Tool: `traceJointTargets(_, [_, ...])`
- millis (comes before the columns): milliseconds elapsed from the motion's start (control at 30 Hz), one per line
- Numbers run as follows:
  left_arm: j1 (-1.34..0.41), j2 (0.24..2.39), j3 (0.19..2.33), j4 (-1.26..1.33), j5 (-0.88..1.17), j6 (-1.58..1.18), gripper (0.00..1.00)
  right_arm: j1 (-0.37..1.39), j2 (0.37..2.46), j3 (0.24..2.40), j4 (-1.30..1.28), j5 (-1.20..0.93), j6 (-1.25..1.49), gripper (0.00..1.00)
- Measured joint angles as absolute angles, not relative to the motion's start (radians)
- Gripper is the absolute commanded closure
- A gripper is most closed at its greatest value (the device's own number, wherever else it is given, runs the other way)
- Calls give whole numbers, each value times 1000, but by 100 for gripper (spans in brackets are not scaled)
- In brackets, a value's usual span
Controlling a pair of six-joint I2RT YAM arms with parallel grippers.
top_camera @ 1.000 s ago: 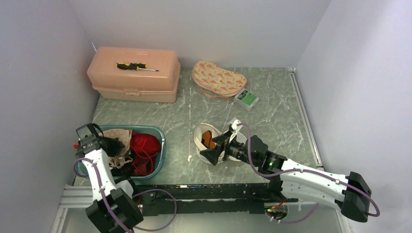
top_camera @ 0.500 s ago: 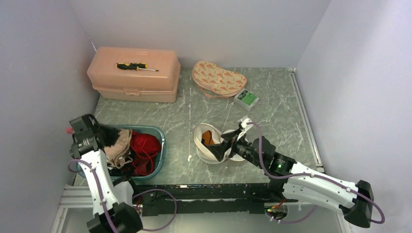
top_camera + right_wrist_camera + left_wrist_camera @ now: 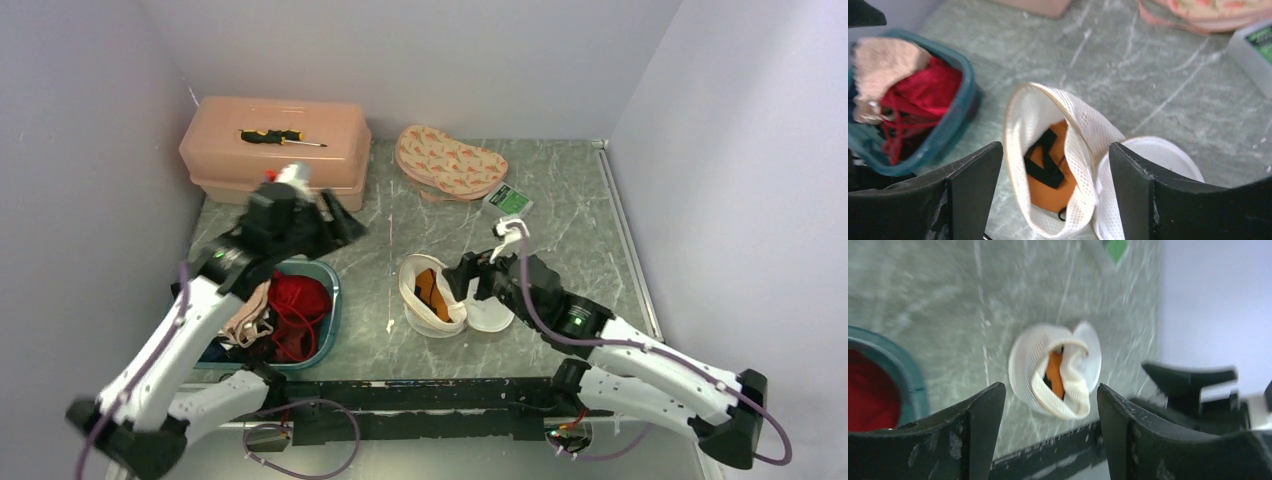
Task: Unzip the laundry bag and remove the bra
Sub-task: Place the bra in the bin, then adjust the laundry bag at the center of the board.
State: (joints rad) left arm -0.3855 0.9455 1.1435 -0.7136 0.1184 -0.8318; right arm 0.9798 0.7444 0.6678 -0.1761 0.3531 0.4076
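Now that left gripper (image 3: 1049,390) and right gripper (image 3: 1055,147) have drawn clear, jaws apart and empty, the bra (image 3: 298,298) lies inside the opened laundry bag (image 3: 1088,131).

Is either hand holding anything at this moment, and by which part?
Nothing is held. The left hand is open in the air, and the right hand is open near the white mesh laundry bag, with nothing between its fingers.
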Motion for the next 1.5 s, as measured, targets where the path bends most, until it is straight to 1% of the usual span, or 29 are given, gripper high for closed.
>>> traceJointTargets(67, [-545,1032,1161,-711,62,-832,26,946,802,659,-175,322,411,25])
traceJointTargets(133, [-666,1128,1166,-697,17,-832,24,923,845,634,-170,292,412,25])
traceJointTargets(200, [-746,1206,1146,-680,-10,-834,19,907,879,600,-157,257,412,25])
traceJointTargets(267, [-771,1227,1083,-645,-26,-837,17,900,918,570,-126,216,413,25])
traceJointTargets(400, [-772,1203,938,-592,-43,-844,16,897,1023,554,-66,174,419,26])
traceJointTargets(500, [-772,1208,898,-561,-32,-843,18,884,1106,554,-28,170,428,32])
traceJointTargets(567, [-772,1226,896,-526,-13,-843,19,869,1151,554,-14,173,435,40])
traceJointTargets(633, [-772,1257,895,-472,12,-844,22,856,1188,554,-12,174,441,50])
traceJointTargets(700, [-772,1291,890,-424,39,-844,26,847,1211,554,-13,174,448,58])
traceJointTargets(800, [-772,1340,883,-381,68,-848,38,846,1210,554,-13,174,454,71])
traceJointTargets(867, [-772,1372,883,-363,83,-851,51,846,1196,554,-15,176,455,84])
traceJointTargets(900, [-772,1383,883,-358,87,-852,58,846,1182,554,-20,179,455,95])
traceJointTargets(933, [-772,1396,883,-354,90,-852,66,847,1161,554,-27,184,454,100])
traceJointTargets(1033, [-772,1401,883,-346,91,-851,94,853,1079,554,-52,213,451,100])
traceJointTargets(1067, [-772,1401,883,-343,91,-852,97,856,1052,554,-59,227,449,100])
traceJointTargets(1100, [-772,1401,885,-342,88,-849,97,859,1031,554,-62,237,447,100])
traceJointTargets(1200, [-772,1407,920,-378,66,-818,97,867,971,554,-70,288,422,100])
traceJointTargets(1300, [-772,1409,1012,-427,8,-765,97,881,918,554,-75,345,382,100])
traceJointTargets(1400, [-772,1401,1103,-422,-57,-709,97,891,874,560,-67,391,339,100])
traceJointTargets(1500, [-771,1369,1112,-410,-100,-686,97,894,865,563,-52,413,325,100])
